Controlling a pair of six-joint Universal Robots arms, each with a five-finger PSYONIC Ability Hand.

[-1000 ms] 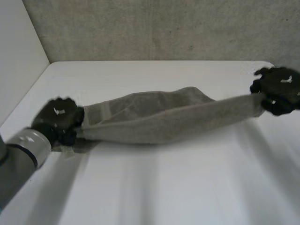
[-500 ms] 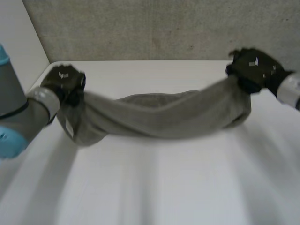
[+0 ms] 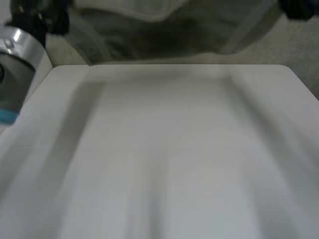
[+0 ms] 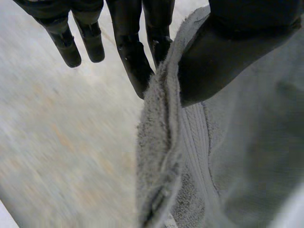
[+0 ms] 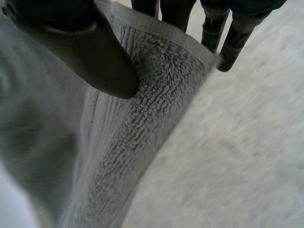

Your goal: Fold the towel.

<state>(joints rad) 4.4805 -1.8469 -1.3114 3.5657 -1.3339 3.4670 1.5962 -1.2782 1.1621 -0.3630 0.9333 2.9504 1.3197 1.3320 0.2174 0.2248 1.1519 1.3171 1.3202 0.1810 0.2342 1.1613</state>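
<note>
Towel [image 3: 164,32], grey looped terry, hangs slack, left hand [image 4: 228,47] and right hand [image 5: 80,52] pinching its hemmed edges.

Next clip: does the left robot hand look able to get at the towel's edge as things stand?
Yes, it seems so: the left robot hand pinches the towel at its edge between thumb and fingers, and the towel is held up off the white table.
</note>
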